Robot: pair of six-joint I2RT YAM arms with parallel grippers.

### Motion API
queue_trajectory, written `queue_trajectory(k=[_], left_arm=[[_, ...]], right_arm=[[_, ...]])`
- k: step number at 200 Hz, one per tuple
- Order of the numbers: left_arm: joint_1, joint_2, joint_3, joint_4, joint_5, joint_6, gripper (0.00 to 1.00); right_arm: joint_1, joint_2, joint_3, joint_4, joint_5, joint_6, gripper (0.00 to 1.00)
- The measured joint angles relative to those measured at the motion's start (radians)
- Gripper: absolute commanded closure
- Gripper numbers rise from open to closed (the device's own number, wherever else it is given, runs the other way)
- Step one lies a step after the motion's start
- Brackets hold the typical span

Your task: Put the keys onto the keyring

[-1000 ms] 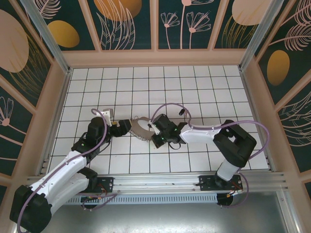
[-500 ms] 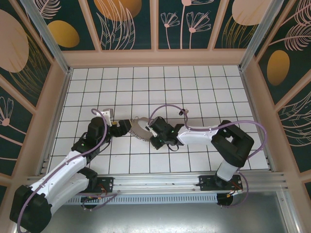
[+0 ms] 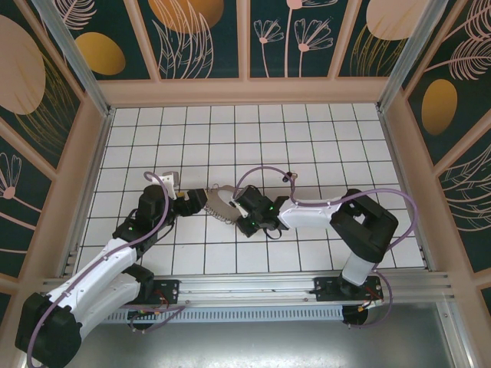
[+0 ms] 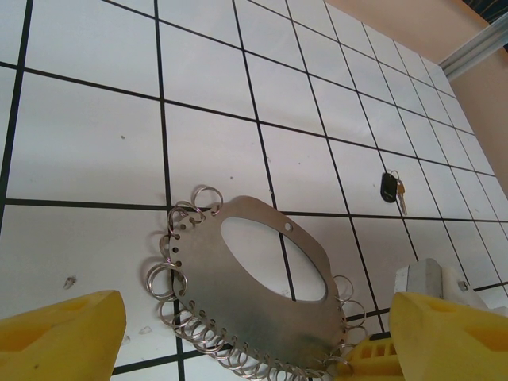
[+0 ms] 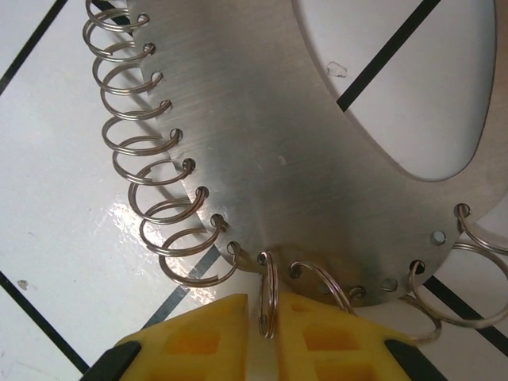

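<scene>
Right hand (image 5: 266, 316) closing on one keyring (image 5: 262, 143) loop, left hand (image 4: 258, 333) wide open, keys (image 4: 389, 188) apart

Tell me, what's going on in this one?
The right gripper is closing on one small split ring on the edge of the keyring, a flat metal plate lined with such rings. The left gripper sits open at the plate's other end, fingers on either side and apparently not touching it. The keys lie on the tiled table, apart from the plate and not yet threaded on.
</scene>
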Motion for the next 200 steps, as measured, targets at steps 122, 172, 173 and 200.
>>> queue_trajectory(k=[122, 172, 173, 200], left_arm=[[0.000, -0.024, 0.004, -0.019, 0.003, 0.002, 0.19], [0.000, -0.028, 0.032, -0.004, 0.101, 0.015, 0.24], [0.000, -0.028, 0.034, -0.003, 0.106, 0.015, 0.24], [-0.001, -0.052, 0.050, 0.042, 0.200, 0.023, 0.27]], right_arm=[[0.000, -0.180, -0.135, 0.088, -0.015, -0.051, 1.00], [0.000, -0.569, -0.322, 0.288, -0.074, -0.132, 1.00], [0.000, -0.574, -0.324, 0.290, -0.076, -0.133, 1.00], [0.000, -0.703, -0.378, 0.364, -0.118, -0.179, 1.00]])
